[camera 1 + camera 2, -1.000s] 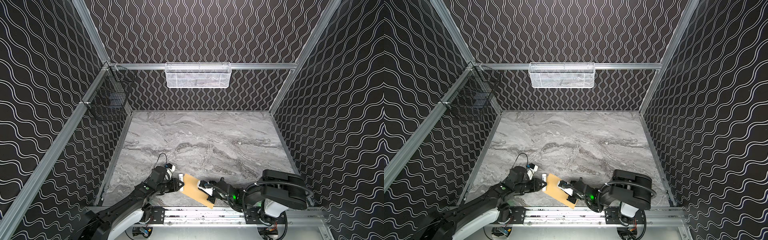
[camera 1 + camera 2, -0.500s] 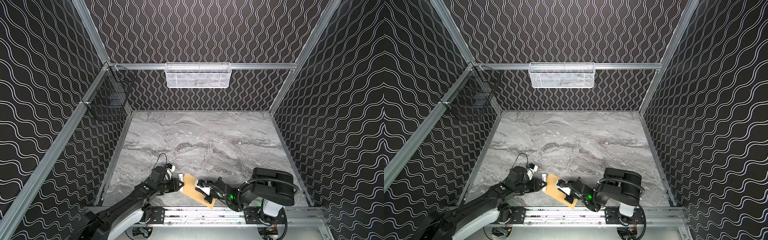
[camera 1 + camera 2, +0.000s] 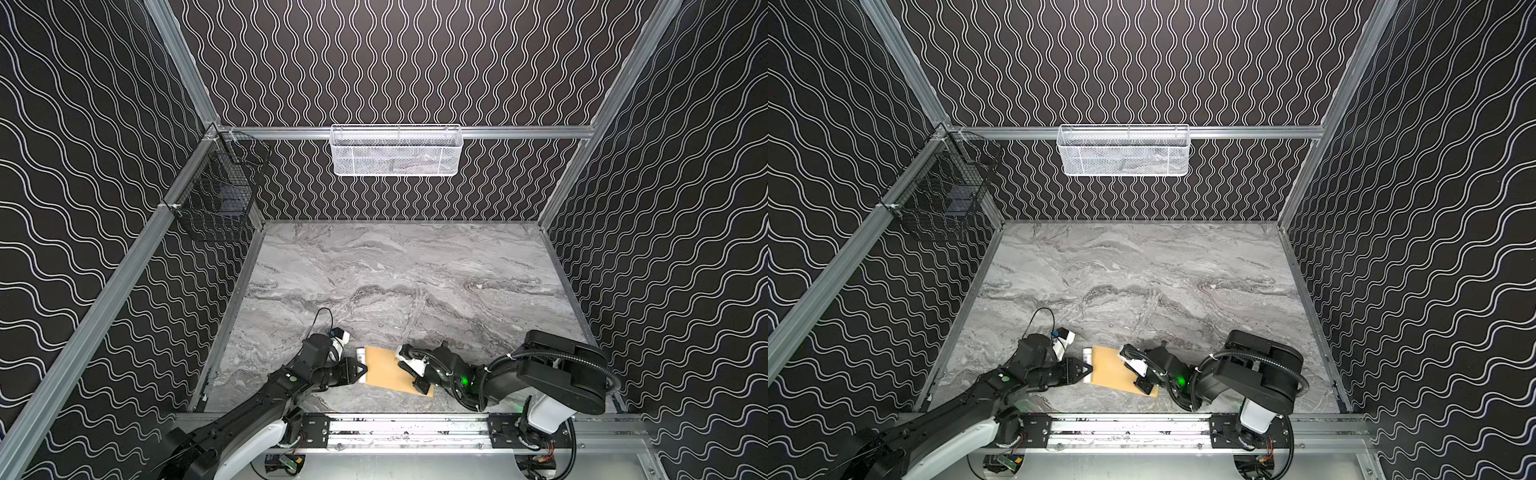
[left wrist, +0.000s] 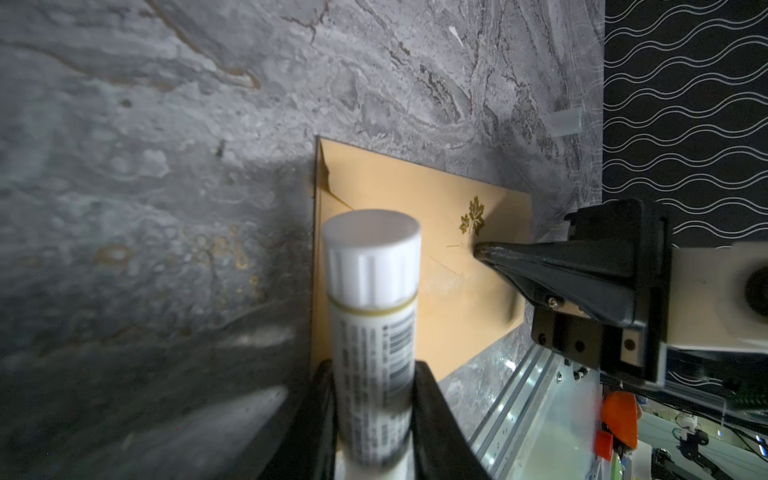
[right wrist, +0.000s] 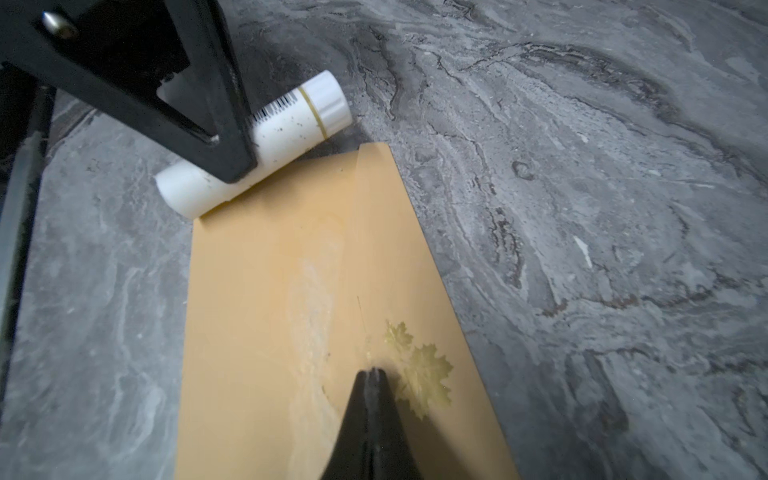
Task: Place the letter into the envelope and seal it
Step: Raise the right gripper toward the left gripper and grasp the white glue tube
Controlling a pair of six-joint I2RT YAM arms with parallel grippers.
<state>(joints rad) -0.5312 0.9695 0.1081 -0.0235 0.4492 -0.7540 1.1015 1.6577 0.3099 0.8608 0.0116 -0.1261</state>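
Sealing looks to be the step in hand. To do it well I want firm, flat pressure along the glued flap of the envelope (image 3: pixel 384 370), without skidding the paper over the bench (image 3: pixel 415 282).

Left of centre, low in both top views, my left claw (image 4: pixel 372 386) is pinching the glue stick (image 4: pixel 374 286). The stick points cap forward along the envelope's short edge, touching it or nearly so. I should hold it clear of the paper so it smears nothing.

The envelope lies flat at lower centre with its flap folded down and a pale streak (image 5: pixel 311 299) near the seam. The letter is not visible; I take it to be inside but cannot confirm that.

Further right, my right claw (image 5: pixel 374 376) is pressed together, its tip touching the flap just beside the gold leaf mark (image 5: pixel 417 368). From that tip the envelope stretches away towards the glue stick.
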